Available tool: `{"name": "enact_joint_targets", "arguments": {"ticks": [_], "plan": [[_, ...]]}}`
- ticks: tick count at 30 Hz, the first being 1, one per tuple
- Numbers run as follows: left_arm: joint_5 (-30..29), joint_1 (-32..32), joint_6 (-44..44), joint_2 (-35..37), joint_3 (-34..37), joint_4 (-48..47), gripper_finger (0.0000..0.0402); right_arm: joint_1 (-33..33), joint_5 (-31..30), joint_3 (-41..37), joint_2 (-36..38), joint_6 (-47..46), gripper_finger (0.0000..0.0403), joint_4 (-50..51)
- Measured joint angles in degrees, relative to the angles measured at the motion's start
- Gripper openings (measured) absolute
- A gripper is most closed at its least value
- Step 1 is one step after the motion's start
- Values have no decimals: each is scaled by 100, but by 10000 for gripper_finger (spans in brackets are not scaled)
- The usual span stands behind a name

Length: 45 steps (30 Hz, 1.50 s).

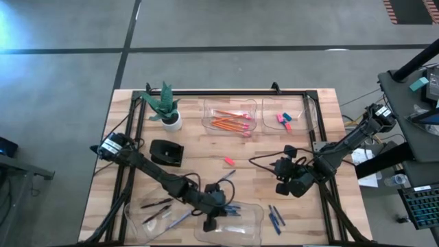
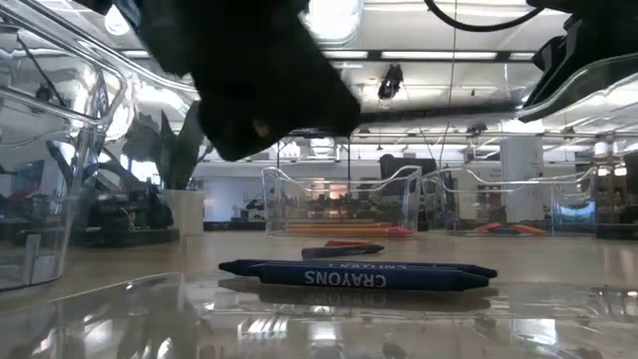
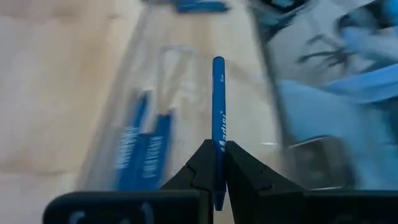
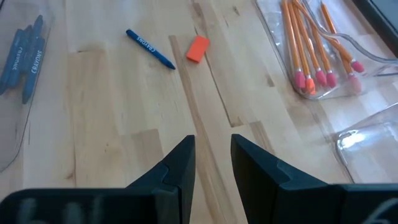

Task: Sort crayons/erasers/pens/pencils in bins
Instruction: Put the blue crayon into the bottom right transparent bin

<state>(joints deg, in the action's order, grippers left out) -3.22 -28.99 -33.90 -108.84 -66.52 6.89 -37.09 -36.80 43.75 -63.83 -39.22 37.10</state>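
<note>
- Left gripper: dark two-finger claw, lower centre of the high view, over the crayon tub. Fingers pinched fully together on a slim dark-blue crayon, held near one end, most of its length sticking out ahead.
- Held crayon, judged: light, stiff, waxy; may snap if levered and could swivel in an end-grip. A mid-length hold suits it better.
- Clear shallow plastic tub with rounded corners, bottom centre of the high view: about four dark-blue crayons lie flat inside, touching side by side.
- Right gripper: dark claw, right of centre in the high view, hovering over bare wood. Fingers partly apart, holding nothing.
- Loose dark-blue crayon, upper left of the right wrist view, just beside a small orange-red eraser block; apart, not touching. Eraser judged light, rubbery and grippy; take it across its short sides.
- Orange pencils with pink ends, in the clear tub at upper centre of the high view.
</note>
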Motion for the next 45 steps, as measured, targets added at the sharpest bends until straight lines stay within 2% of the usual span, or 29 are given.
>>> {"name": "enact_joint_targets", "arguments": {"ticks": [7,17,22,30,35,38,41,45], "plan": [[-472,73,38,0,-17,-756,6,-1,-74,-2,0,24,95,-4],[-474,85,561,26,-183,-737,11,0,-72,-2,0,33,96,-7],[-461,83,578,26,-168,-743,33,-1,-74,-2,0,48,96,-7],[-457,83,633,45,-190,-756,38,-1,-73,-2,0,119,95,-7],[-480,96,1238,258,-345,-744,40,-1,-74,-2,0,188,95,-9],[-740,125,1932,362,-523,-739,40,-1,-75,-2,0,196,95,-10],[-1299,205,2660,389,-645,-705,40,-1,-78,-2,0,233,96,-12],[-1742,528,2752,389,-596,-764,40,1,-80,-4,0,244,96,-11]]}}
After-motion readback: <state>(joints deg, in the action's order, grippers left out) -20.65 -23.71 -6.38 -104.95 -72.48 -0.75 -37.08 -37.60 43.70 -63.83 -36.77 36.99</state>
